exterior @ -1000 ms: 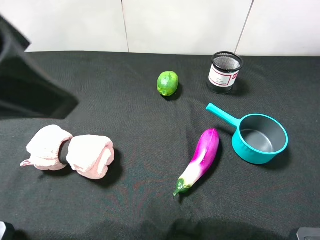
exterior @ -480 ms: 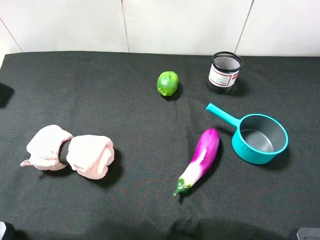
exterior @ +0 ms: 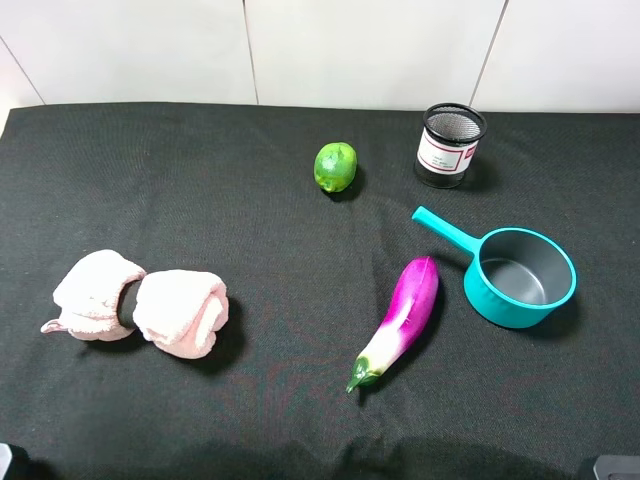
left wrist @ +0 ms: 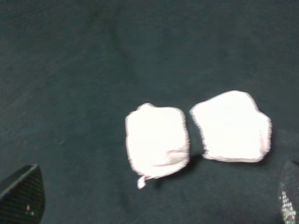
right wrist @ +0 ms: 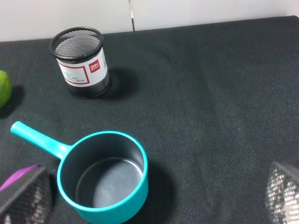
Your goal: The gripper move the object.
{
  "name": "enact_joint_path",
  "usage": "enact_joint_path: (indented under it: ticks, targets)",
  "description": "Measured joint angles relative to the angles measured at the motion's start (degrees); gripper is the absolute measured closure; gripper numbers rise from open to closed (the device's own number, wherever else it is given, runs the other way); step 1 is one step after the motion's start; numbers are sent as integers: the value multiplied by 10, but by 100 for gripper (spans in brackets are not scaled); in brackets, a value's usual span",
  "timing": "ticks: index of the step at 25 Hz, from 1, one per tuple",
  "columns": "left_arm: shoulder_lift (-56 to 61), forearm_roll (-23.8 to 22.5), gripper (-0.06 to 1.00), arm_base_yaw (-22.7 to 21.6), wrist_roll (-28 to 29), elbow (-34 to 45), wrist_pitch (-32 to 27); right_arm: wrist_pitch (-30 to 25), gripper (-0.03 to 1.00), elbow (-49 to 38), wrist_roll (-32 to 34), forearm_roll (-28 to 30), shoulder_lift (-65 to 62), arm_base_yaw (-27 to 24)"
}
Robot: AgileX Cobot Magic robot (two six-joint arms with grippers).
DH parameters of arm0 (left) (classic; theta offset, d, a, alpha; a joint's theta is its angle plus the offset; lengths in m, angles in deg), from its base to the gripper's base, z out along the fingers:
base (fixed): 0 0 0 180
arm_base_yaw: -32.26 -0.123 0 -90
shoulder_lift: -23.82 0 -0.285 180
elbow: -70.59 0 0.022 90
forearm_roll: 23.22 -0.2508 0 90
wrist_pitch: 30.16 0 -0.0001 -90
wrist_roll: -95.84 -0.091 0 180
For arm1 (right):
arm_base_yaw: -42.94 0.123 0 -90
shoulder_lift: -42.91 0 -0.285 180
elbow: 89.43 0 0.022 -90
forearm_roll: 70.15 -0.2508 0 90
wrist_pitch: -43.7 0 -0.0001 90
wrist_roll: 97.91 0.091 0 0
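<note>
The eggplant lies on the black cloth, magenta-purple fading to white at its green stem, which points to the front. Its purple end lies near the teal pan's handle. In the right wrist view only its purple tip shows beside one finger. My right gripper is open and empty, raised and tilted toward the pan. My left gripper is open and empty, high up off to the side of the pink rolled towel. In the exterior high view only small bits of the arms show at the bottom corners.
A teal pan sits right of the eggplant and also shows in the right wrist view. A black mesh cup stands at the back right. A green lime lies at the back middle. The pink towel lies front left.
The dark arm that filled the left edge of the exterior high view has pulled back out of that view. The objects on the cloth have not moved.
</note>
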Motion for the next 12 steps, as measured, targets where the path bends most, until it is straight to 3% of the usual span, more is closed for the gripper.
enact_joint_path:
  ticks: [7,12]
  targets:
    - [113,17,-5,-104,-11,103,2,0,27,0,0,0,0,0]
    - [205,46,-5,-169,-33,187,36,0,27,0,0,0,0,0]
